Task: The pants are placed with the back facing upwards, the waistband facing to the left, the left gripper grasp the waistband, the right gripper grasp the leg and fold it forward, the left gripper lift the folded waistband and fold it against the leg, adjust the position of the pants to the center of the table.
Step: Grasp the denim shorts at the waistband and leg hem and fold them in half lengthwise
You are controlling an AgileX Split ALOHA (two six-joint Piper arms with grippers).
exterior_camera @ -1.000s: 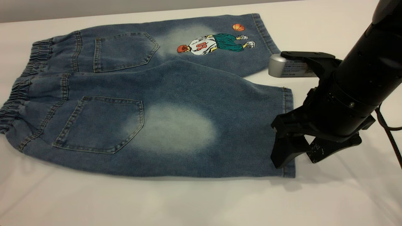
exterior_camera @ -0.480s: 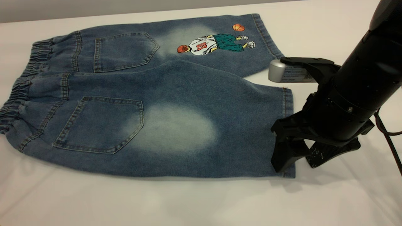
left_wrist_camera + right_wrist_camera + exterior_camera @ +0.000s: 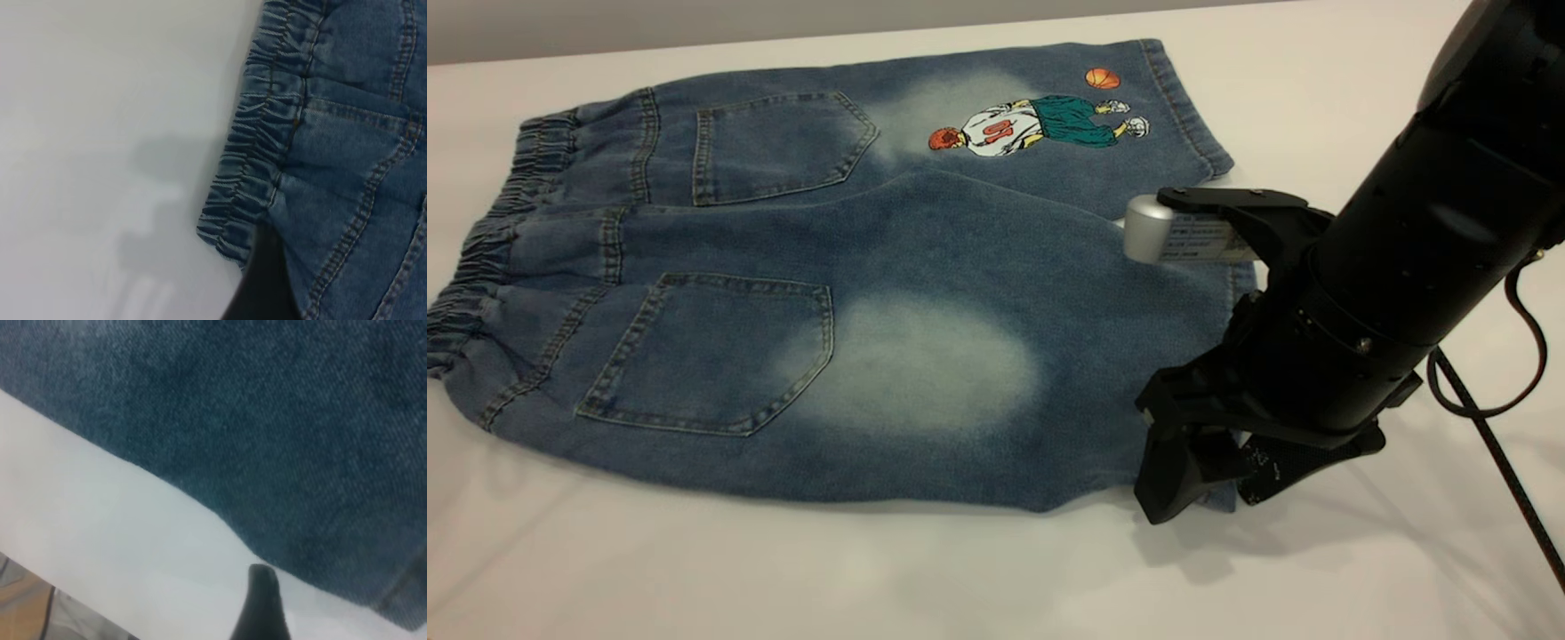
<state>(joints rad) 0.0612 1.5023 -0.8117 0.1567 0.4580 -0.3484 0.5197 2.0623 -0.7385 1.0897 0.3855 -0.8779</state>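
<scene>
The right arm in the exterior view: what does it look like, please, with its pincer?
The right arm is a thick, glossy black cylinder. A silver camera module with a printed label sits on a black bracket. The right pincer has chunky matte black fingers. A black cable loops beside it.

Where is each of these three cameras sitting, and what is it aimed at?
Exterior view: outside the rig, looking down over the table at the pants; shows the right gripper at the leg hem.
Left wrist view: on the left arm, over the waistband; one dark finger shows.
Right wrist view: on the right arm, close over denim; one fingertip shows.
All share the pants.
</scene>
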